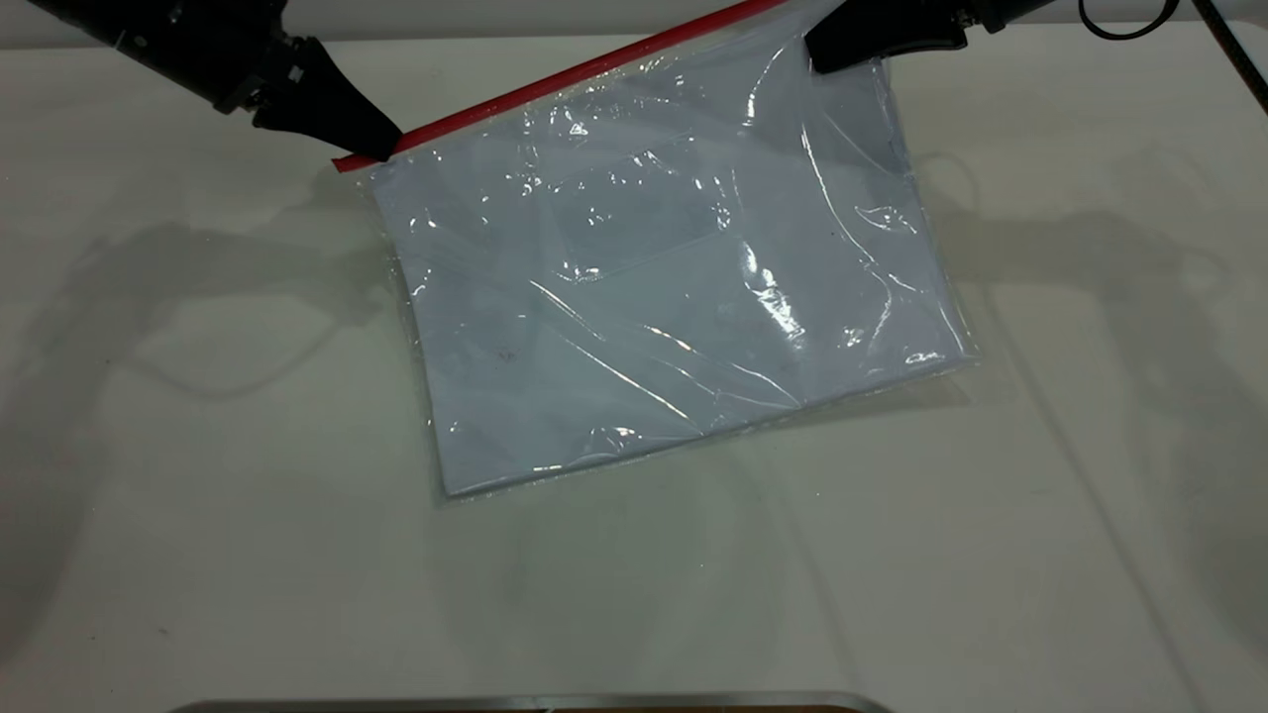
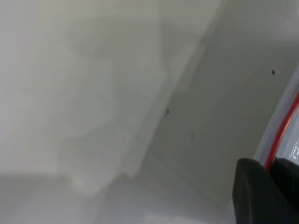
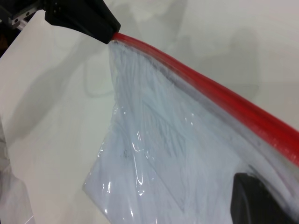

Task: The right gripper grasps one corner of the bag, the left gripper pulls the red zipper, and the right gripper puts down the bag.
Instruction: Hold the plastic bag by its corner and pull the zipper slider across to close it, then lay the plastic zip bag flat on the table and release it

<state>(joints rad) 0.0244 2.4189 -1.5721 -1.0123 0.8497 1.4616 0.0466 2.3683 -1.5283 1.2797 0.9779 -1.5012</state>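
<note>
The clear bag with white paper inside hangs tilted, its lower edge resting on the table. Its red zipper runs along the raised top edge. My left gripper is shut on the zipper's left end; in the left wrist view the red zipper passes between its two black fingers. The slider tab cannot be made out. My right gripper is shut on the corner at the zipper's right end. The right wrist view shows one finger against the bag, with the left gripper at the far end of the red zipper.
The white table spreads out around and in front of the bag. A metal edge lies along the near side. A black cable loop and a thin rod hang at the back right.
</note>
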